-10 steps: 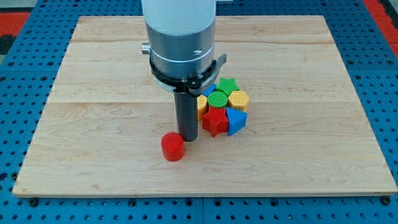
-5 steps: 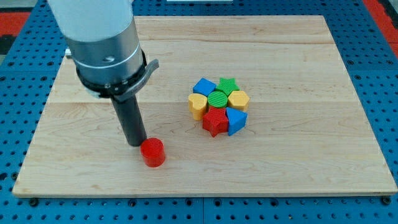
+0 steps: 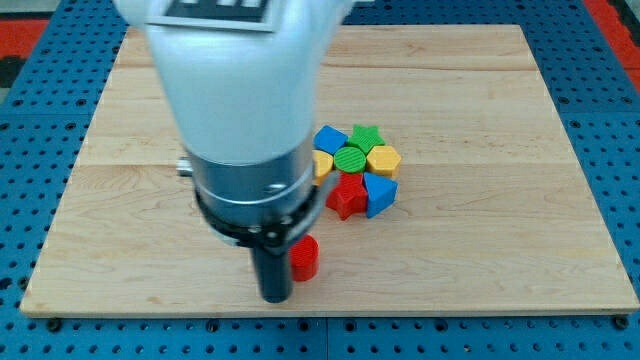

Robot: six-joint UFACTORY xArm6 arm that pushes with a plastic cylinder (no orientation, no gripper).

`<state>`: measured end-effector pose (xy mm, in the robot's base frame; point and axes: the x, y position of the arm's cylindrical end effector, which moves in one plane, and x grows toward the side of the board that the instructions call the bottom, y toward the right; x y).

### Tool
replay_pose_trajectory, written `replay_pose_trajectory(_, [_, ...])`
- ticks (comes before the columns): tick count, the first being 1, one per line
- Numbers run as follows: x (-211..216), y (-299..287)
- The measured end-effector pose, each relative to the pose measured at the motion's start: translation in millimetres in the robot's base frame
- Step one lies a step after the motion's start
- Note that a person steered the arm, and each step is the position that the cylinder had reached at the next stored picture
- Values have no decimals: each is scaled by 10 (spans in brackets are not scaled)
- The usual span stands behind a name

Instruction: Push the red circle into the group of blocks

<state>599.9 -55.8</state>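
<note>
My tip (image 3: 275, 298) is resting on the wooden board (image 3: 520, 240) near the view's bottom edge, just at the view's left of the red circle (image 3: 305, 258). The rod is a plain stick with nothing to open or close, and it is clamping on nothing; whether it is actually touching the red circle I cannot tell, as the two are sitting right against each other from this angle.

The red circle is standing alone, partly hidden by the rod and the arm's grey collar, below and to the view's left of the group of blocks and apart from it.

The group is sitting packed together near the board's middle: a blue block (image 3: 330, 138) at the upper left, a green star (image 3: 367, 134) at the top, a green round block (image 3: 351, 159) in the centre, a yellow hexagon (image 3: 384, 159) on the right, a yellow block (image 3: 322, 165) peeking out behind the arm, a red star (image 3: 346, 194) at the bottom, and another blue block (image 3: 380, 193) beside it.
</note>
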Motion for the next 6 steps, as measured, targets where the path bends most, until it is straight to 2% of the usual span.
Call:
replay_pose_trajectory(2, [-269, 27])
replay_pose_trajectory(3, [-434, 500])
replay_pose_trajectory(4, [-373, 1094])
replay_pose_trajectory(6, [-129, 1742])
